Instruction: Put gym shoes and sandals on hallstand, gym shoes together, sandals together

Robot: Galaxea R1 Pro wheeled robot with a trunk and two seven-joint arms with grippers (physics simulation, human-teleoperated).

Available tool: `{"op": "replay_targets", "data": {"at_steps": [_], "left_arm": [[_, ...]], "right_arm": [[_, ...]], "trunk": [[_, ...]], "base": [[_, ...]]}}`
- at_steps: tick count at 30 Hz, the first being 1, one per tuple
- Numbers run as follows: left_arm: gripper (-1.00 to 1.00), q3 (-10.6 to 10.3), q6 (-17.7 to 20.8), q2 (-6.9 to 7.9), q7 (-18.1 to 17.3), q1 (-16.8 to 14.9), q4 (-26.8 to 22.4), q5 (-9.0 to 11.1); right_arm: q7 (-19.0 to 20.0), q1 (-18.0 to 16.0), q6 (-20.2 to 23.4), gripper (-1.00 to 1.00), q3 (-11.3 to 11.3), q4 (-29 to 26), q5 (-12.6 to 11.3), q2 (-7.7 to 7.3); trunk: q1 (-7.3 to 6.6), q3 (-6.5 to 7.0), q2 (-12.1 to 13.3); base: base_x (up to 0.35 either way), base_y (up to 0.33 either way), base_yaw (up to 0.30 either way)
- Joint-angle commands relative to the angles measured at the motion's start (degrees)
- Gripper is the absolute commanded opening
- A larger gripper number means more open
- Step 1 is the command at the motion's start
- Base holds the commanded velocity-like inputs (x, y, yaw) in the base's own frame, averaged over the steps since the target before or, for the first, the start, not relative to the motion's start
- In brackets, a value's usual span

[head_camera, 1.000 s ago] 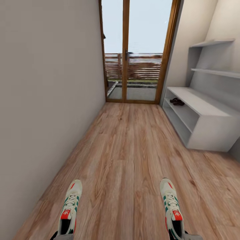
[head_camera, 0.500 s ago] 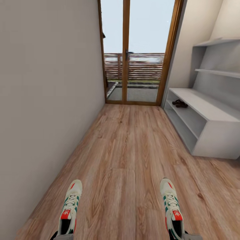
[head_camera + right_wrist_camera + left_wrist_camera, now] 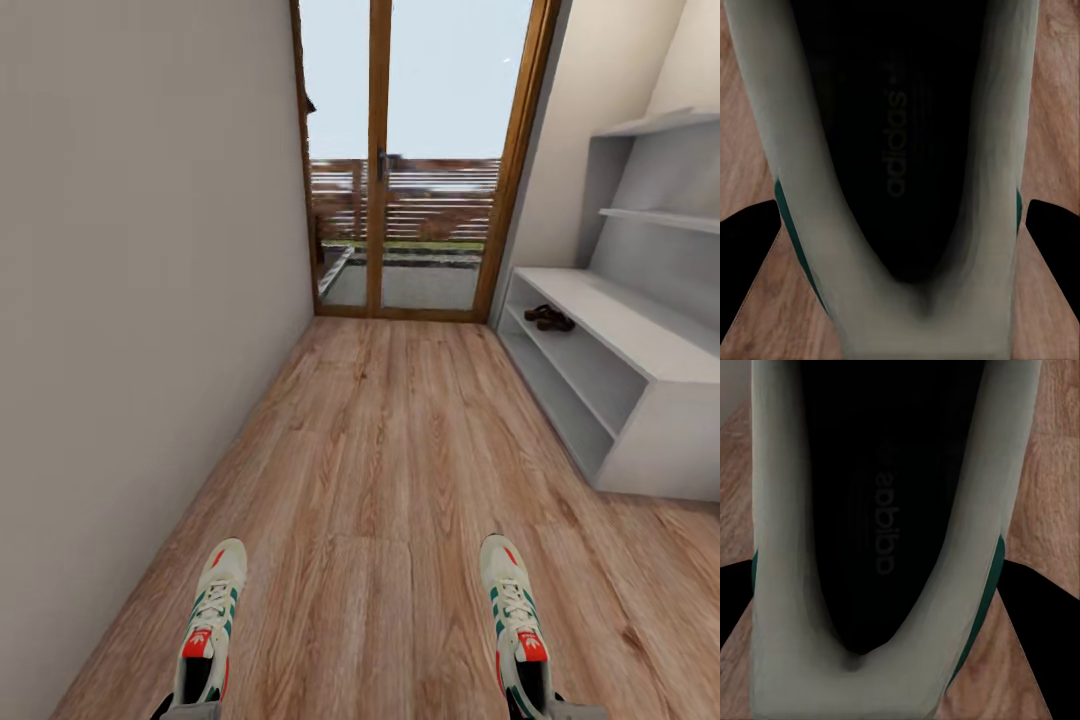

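Two white gym shoes with green stripes and red accents hang over the corridor floor, toes forward. My left gripper is shut on the heel of the left gym shoe; its dark inside sits between the black fingers. My right gripper is shut on the heel of the right gym shoe, whose dark inside lies between black fingers. The two brown sandals lie side by side on the upper open shelf of the pale hallstand at the right wall.
A bare grey wall runs along the left. A wood-framed glass door closes the corridor's far end. Two floating shelves hang above the hallstand. Open plank floor stretches between me and the door.
The whole view has advanced down the corridor: door and hallstand look nearer and the hallstand has slid right. Both shoes keep their places in my grippers.
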Motion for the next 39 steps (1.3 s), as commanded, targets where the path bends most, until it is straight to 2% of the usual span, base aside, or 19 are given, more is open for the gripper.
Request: {"op": "replay_targets", "data": {"at_steps": [1,21,29,39], "left_arm": [[-1.00,0.35,-0.16,-0.02,-0.34,-0.04,0.03,-0.08],[-1.00,0.35,-0.09,0.01,-0.30,-0.05,0.03,-0.01],[-1.00,0.35,-0.15,0.04,-0.30,-0.05,0.03,-0.01],[-1.00,0.35,-0.16,0.03,-0.32,-0.05,0.03,-0.01]], "right_arm": [[0.33,-0.04,-0.18,-1.00,-0.30,0.03,0.12,0.03],[0.41,-0.04,-0.19,-1.00,-0.28,-0.05,0.12,0.03],[0.37,-0.04,-0.20,-1.00,-0.26,-0.04,0.12,0.03],[0.33,-0.04,-0.26,-1.00,-0.29,0.02,0.12,0.03]], "trunk": [[0.02,-0.05,-0.02],[0.02,-0.05,-0.02],[0.02,-0.05,-0.02],[0.02,-0.05,-0.02]], "base": [[0.336,0.000,0.000],[0.336,0.002,0.000],[0.336,0.079,-0.170],[0.336,0.096,-0.031]]}}
